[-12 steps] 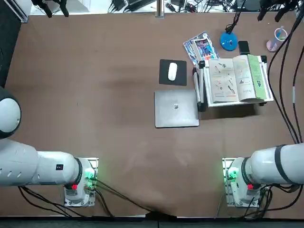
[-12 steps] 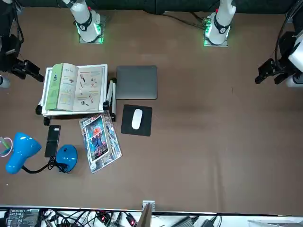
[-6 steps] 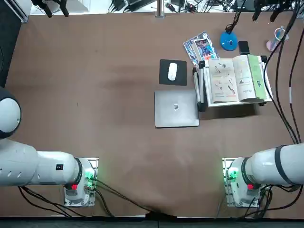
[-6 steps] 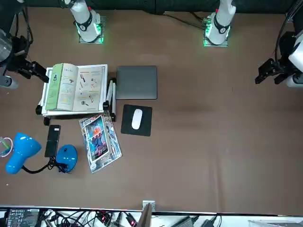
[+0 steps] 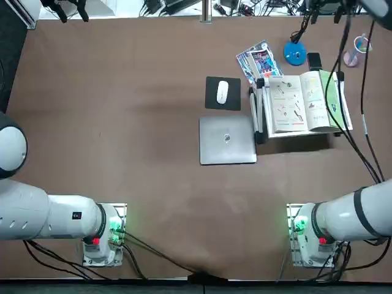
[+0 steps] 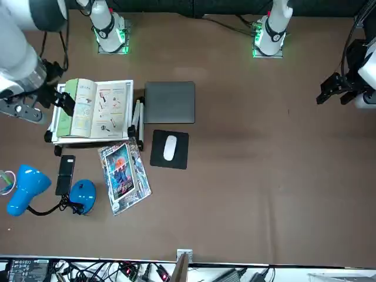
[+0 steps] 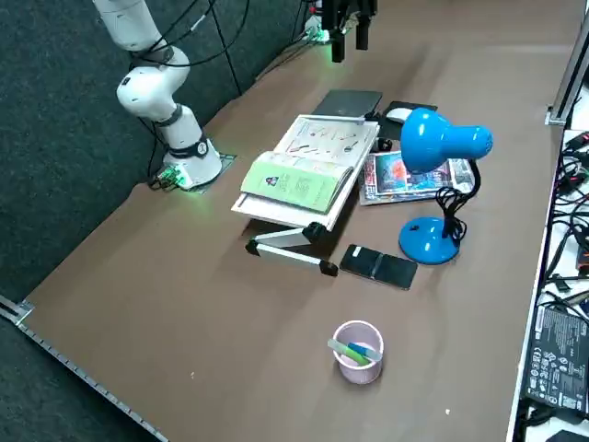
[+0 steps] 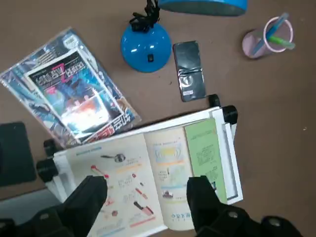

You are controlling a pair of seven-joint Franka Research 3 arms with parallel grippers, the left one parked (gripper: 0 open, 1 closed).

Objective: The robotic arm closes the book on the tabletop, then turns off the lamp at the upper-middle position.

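Dk grey padded wall (image 7: 55, 184) w/ metal rail (image 7: 92, 382).

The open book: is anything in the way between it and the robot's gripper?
Nothing visible stands between them: the right gripper, fingers apart, hovers above the open book, whose pages lie uncovered on the white stand.

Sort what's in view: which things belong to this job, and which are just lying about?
For the job:
- right gripper, open above the book
- open book
- blue lamp

Lying about:
- laptop
- mouse
- phone
- pen cup
- glossy leaflets
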